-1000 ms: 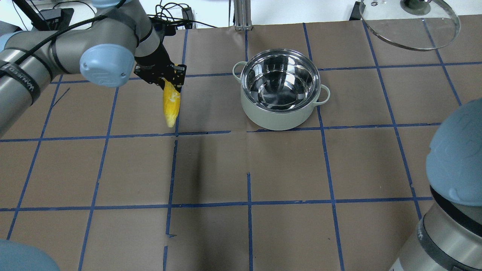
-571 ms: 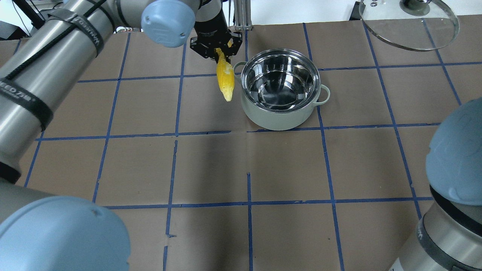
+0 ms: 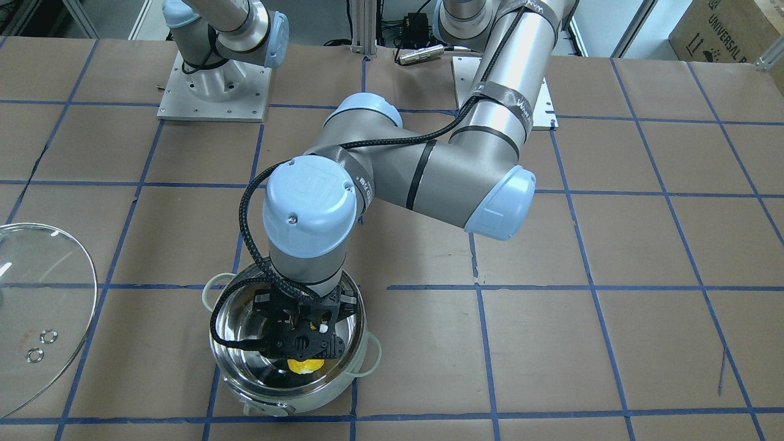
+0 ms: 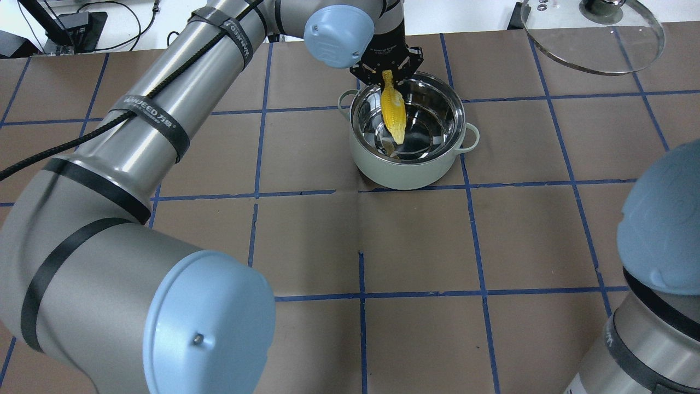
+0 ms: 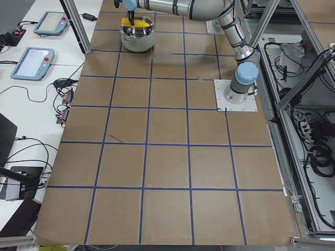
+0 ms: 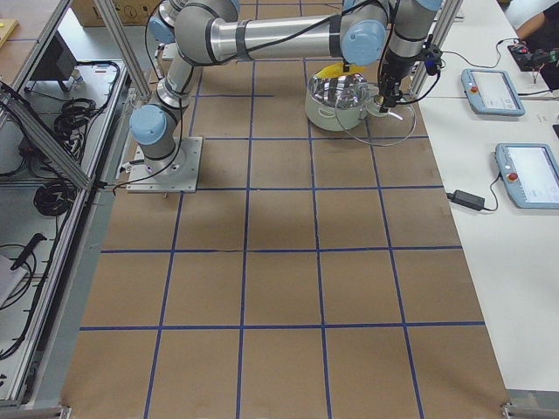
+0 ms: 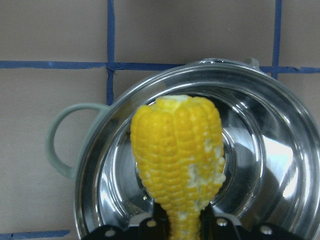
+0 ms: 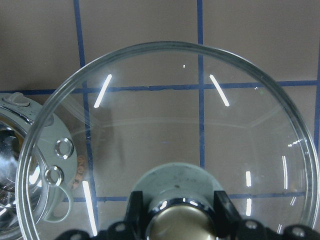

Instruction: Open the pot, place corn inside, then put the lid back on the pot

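The pot (image 4: 404, 172) stands open on the brown paper, steel inside, with pale side handles. My left gripper (image 4: 387, 68) is shut on the thick end of the corn (image 4: 395, 115), which hangs about level over the pot's mouth. In the left wrist view the corn (image 7: 177, 155) is above the pot's bowl (image 7: 260, 150). In the front view only a yellow bit of corn (image 3: 304, 365) shows under the gripper (image 3: 300, 343). My right gripper (image 8: 178, 215) is shut on the knob of the lid (image 8: 200, 125) and holds it aloft, to the right of the pot (image 8: 15, 145). The lid (image 4: 596, 44) is at the far right.
My left arm (image 4: 164, 120) stretches across the table's left half to the pot. My right arm's elbow (image 4: 661, 219) fills the near right corner. An aluminium post (image 4: 353, 22) and cables stand at the far edge. Blue tape lines grid the paper.
My left gripper has carried the corn to the right, from well left of the pot to over its mouth. The lid and the right arm have stayed in place.
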Robot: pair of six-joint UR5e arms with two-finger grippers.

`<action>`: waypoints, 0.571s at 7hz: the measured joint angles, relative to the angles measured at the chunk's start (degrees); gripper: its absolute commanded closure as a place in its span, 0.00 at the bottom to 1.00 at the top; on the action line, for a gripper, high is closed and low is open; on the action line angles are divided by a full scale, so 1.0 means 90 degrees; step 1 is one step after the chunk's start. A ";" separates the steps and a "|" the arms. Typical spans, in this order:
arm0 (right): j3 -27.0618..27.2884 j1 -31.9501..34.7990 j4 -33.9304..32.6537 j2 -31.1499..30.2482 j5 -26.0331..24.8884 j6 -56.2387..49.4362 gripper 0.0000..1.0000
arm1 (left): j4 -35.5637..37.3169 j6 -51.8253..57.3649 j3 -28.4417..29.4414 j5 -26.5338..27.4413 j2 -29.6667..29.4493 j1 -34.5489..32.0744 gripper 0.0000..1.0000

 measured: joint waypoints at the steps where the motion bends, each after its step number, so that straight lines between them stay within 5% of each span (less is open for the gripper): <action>1: -0.0003 0.0000 -0.0017 0.0025 0.0000 -0.0015 0.88 | -0.0009 -0.0007 0.0003 0.0029 -0.0096 -0.0037 0.00; 4: 0.0008 0.0021 -0.0138 0.0044 -0.0002 -0.0012 0.88 | -0.0004 0.0077 0.0043 0.0030 -0.0173 -0.0018 0.00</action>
